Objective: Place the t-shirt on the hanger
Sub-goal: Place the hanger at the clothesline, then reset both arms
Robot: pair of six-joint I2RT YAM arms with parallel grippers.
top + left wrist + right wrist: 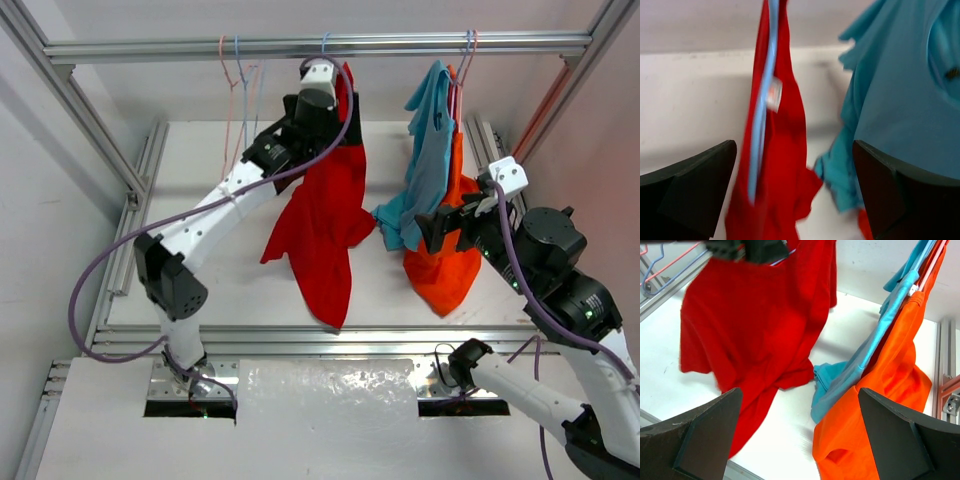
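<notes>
T-shirt (325, 230): red, hanging on the hanger (324, 42), whose hook sits over the top rail (420, 45). The body drapes down over the white surface (220, 290); whether the hem touches it cannot be told.

Left fingers (695, 195): wide apart, gripping nothing. In the top view they are raised at the shirt's collar end, just beside it. In the left wrist view the red cloth and the light-blue hanger wire run down the gap between the two fingers, nearer the one at view left. No contact is visible.

Right fingers (695, 440): wide apart, empty, raised, well apart from the t-shirt, which hangs beyond them to the left.

Light blue shirt (430, 150) and orange shirt (440, 270) hang from the same rail, between the t-shirt and the right arm.
</notes>
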